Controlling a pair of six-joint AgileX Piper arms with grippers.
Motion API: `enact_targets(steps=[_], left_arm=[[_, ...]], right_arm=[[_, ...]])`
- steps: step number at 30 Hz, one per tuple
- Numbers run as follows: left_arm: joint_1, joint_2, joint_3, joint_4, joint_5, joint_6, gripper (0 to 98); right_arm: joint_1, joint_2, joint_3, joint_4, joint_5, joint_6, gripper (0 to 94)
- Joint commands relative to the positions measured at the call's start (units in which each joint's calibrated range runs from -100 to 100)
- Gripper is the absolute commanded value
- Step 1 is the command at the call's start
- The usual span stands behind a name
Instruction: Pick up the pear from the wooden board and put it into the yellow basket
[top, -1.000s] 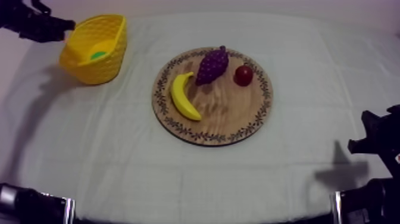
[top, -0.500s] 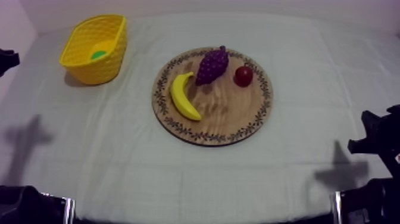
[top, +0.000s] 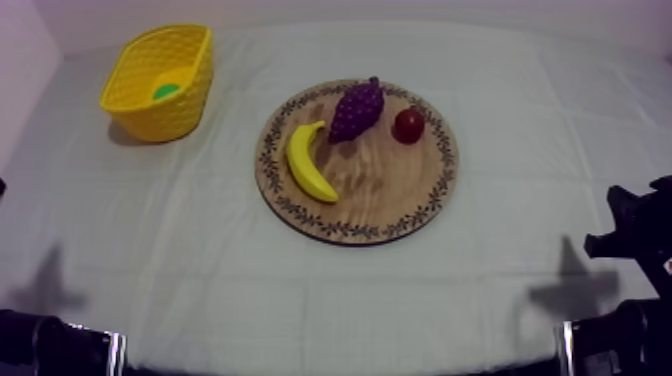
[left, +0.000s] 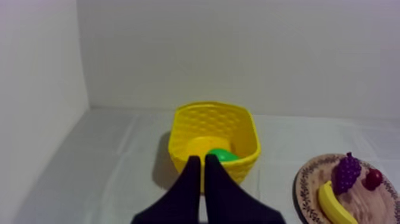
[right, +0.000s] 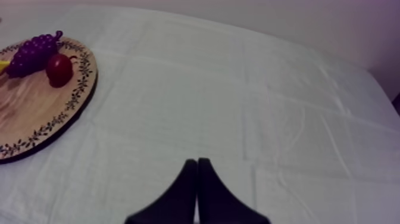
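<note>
Already in the basket: pear off the board, both grippers closed on nothing

Already the pear (top: 165, 91) lies inside the yellow basket (top: 196, 75), which stands at the far left of the cloth (top: 300, 290), well apart from the wooden board (top: 390, 200). From above, just a small green patch of it shows low against the basket's inner wall. The left wrist view shows a rounded green top behind the near rim, so it is most likely the pear, though its full shape is hidden.

The board sits near the middle of the table. It bears the banana (top: 308, 160) on its left part, the bunch of grapes (top: 357, 108) at the far edge just beside the banana's upper tip, and the small red fruit (top: 408, 126) just right of the grapes.

The left gripper (left: 202, 161) points at the basket from the near side. Its two black fingers lie pressed together in a narrow wedge with nothing between them. The basket is beyond the tips, apart from them.

The right gripper (right: 197, 162) hangs over bare cloth, well to the side of the board, its fingers likewise together and holding nothing.
</note>
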Motion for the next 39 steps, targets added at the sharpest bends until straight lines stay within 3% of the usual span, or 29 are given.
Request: enact_targets(steps=[1, 6, 12, 19, 22, 27, 39], left_arm=[[0.75, -1.85, 5.99, -0.36, -1.44, 0.83, 0.0], [1.53, -3.66, 12.79, -0.81, -3.67, 1.64, 0.0], [2.73, -5.99, 20.78, -1.05, -8.13, -1.36, 0.0], [4.34, -6.72, 26.38, -3.64, -11.35, -0.92, 1.6], [4.49, -6.78, 26.74, -4.10, -11.23, 2.74, 6.7], [4.57, -6.81, 26.89, -4.30, -11.18, 8.19, 1.9], [4.59, -6.82, 26.93, -4.34, -11.17, 8.60, 0.1]], right_arm=[[0.00, 0.01, 0.03, -0.01, -0.02, 0.00, 0.3], [0.00, 0.01, 0.03, -0.01, -0.02, 0.01, 0.3], [0.00, 0.01, 0.03, -0.01, -0.02, 0.01, 0.3], [0.00, 0.01, 0.03, -0.01, -0.02, -0.01, 0.3], [0.00, 0.01, 0.03, -0.01, -0.02, -0.01, 0.3], [0.00, 0.01, 0.03, -0.01, -0.02, -0.02, 0.3], [0.00, 0.01, 0.03, -0.01, -0.02, -0.01, 0.3]])
